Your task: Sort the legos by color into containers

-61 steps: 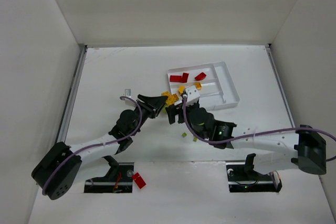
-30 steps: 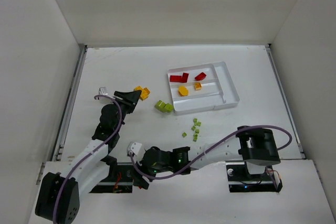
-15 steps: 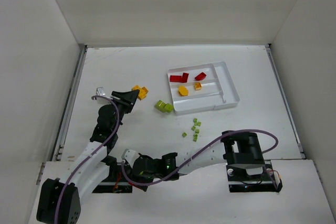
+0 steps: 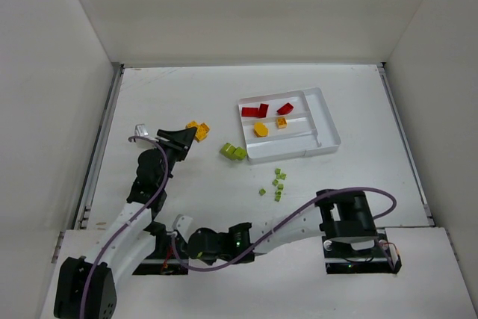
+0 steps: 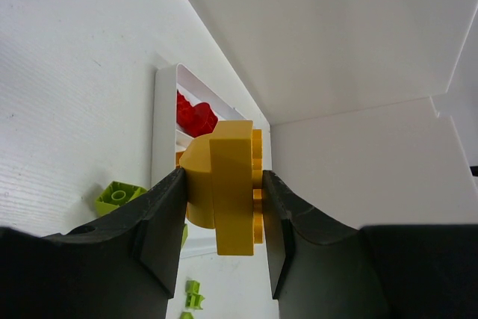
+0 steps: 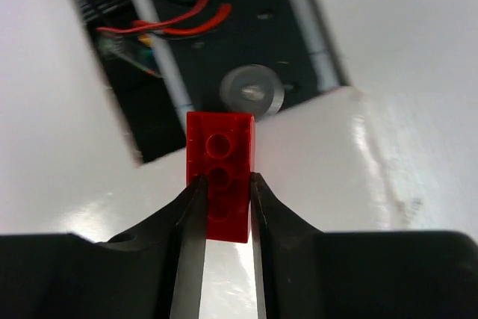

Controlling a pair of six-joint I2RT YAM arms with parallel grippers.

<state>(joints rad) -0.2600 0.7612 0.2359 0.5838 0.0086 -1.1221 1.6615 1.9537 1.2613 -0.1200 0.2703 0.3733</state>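
My left gripper is shut on a yellow-orange lego, held above the table left of the white tray. In the left wrist view the lego fills the gap between the jaws of that gripper. My right gripper reaches down by the left arm's base, and its jaws are shut on a red lego lying on the near ledge. In the tray, one slot holds red legos and another holds yellow ones. A lime-green brick and several tiny green cubes lie on the table.
A black recess with red wires and a round metal knob sits just beyond the red lego. The right arm's cable stretches across the near table. A metal rail runs along the left edge, and white walls enclose the table.
The right arm has swung from the tray down to the near ledge and its jaws have closed on the red lego. The left gripper drifted slightly left with its yellow lego.
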